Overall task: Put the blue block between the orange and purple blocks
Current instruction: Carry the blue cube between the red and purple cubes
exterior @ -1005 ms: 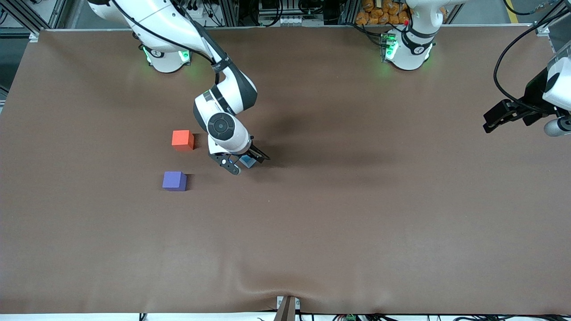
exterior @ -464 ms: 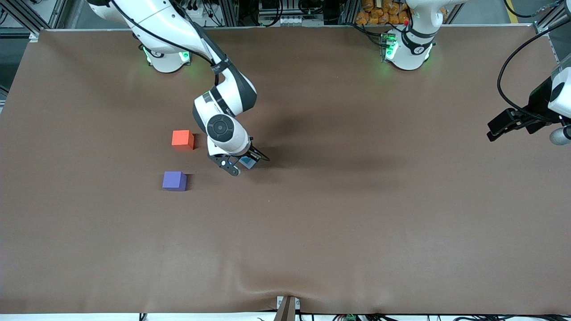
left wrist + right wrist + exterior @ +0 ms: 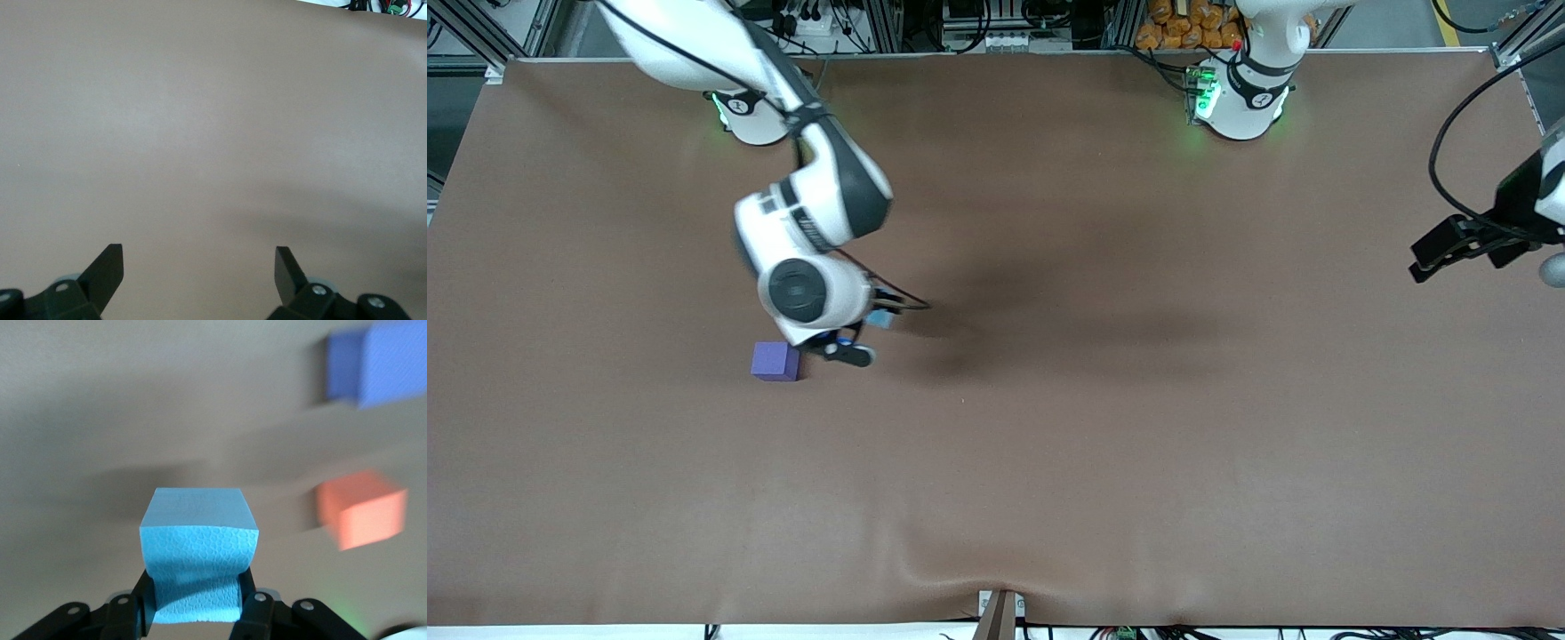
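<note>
two fingers of the right gripper (image 3: 193, 613) pinch the blue block (image 3: 197, 550), lifted over the table (image 3: 1138, 400) just beside the purple block (image 3: 775, 362). orange block (image 3: 361, 510) shows only at the wrist. left gripper (image 3: 199, 277) waits, spread wide, at the left arm's end.

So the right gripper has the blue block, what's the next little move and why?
Probably carry it over the gap between the two cubes. The right gripper grips the blue block in the air; the purple block and orange block sit apart. The left gripper waits, open.

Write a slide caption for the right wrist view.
Right gripper grips the sky-blue foam cube above the table.
</note>
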Controlling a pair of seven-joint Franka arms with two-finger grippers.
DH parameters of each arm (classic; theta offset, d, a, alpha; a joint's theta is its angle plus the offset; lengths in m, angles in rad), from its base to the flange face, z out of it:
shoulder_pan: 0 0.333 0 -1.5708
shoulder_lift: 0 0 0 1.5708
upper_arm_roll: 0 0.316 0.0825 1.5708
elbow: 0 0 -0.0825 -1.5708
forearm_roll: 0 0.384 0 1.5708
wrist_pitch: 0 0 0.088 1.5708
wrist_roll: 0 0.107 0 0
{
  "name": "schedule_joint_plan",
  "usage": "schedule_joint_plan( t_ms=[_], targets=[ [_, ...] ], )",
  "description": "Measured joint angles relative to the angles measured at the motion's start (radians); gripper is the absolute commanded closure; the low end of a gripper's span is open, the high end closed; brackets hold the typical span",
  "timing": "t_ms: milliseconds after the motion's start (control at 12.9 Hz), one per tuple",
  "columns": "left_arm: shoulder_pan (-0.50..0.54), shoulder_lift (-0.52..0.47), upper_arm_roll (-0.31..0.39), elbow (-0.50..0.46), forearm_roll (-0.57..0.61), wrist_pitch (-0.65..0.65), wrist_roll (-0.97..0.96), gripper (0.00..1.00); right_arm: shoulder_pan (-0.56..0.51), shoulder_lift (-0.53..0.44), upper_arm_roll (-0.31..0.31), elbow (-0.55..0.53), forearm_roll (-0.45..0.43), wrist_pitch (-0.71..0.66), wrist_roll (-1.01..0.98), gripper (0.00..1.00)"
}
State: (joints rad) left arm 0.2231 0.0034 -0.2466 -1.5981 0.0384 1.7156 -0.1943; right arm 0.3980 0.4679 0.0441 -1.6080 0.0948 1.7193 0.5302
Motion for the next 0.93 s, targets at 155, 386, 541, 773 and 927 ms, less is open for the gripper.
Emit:
schedule_joint_plan(
  t_ms=[155, 386, 541, 773, 927],
  targets=[
    [0.024, -0.005, 0.0, 0.003, 0.0, 0.001, 0.032, 0.0, -0.055, -0.014, -0.018, -0.006, -0.074, -0.03, -0.177, 0.96],
    [0.025, -0.021, -0.004, 0.004, 0.0, -0.012, 0.051, 0.0, -0.127, -0.016, -0.026, -0.037, -0.103, -0.026, -0.326, 0.96],
    [0.026, -0.022, -0.005, 0.003, 0.0, -0.017, 0.053, 0.0, -0.149, -0.024, -0.026, -0.084, -0.103, 0.016, -0.358, 0.96],
    [0.028, -0.022, -0.003, 0.003, 0.0, -0.017, 0.053, 0.0, -0.153, -0.052, -0.026, -0.189, -0.105, 0.107, -0.362, 0.96],
    [0.032, -0.021, -0.003, 0.004, -0.002, -0.014, 0.053, 0.0, -0.153, -0.072, -0.025, -0.249, -0.106, 0.157, -0.362, 0.96]
  ],
)
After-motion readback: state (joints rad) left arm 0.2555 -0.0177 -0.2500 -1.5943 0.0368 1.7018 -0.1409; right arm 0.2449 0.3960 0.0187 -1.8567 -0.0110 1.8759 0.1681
